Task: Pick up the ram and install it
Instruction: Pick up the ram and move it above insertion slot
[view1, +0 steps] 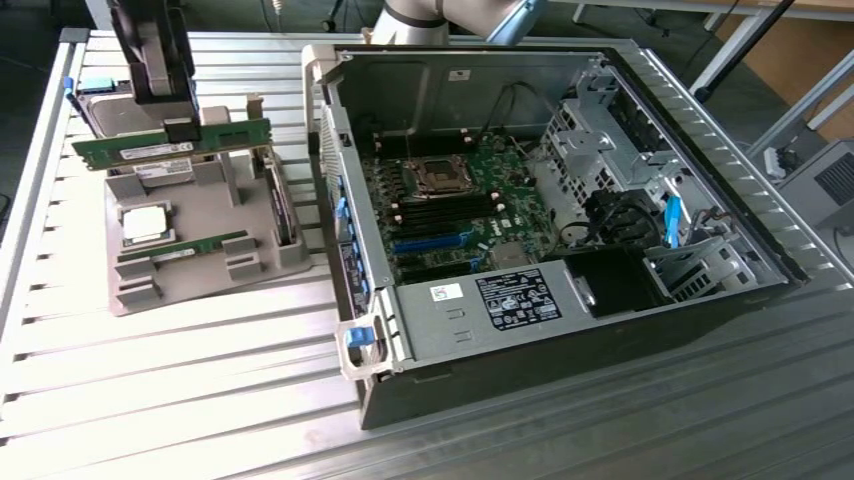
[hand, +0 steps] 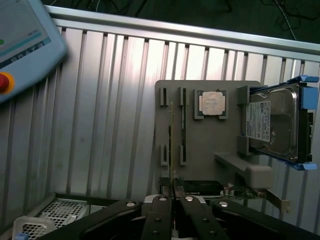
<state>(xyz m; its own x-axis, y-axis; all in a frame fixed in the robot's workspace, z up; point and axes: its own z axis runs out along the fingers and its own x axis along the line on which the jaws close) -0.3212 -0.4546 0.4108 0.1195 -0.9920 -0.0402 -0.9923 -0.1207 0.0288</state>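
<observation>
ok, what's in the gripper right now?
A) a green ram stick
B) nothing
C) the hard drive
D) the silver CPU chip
A: in the exterior view the gripper is shut on the top edge of the ram, while the CPU chip and the hard drive sit untouched at the gray holder.

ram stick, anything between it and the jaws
Nothing: the jaws of the gripper clamp straight onto the long green ram stick above the grey plastic tray, shown in the exterior view.
</observation>
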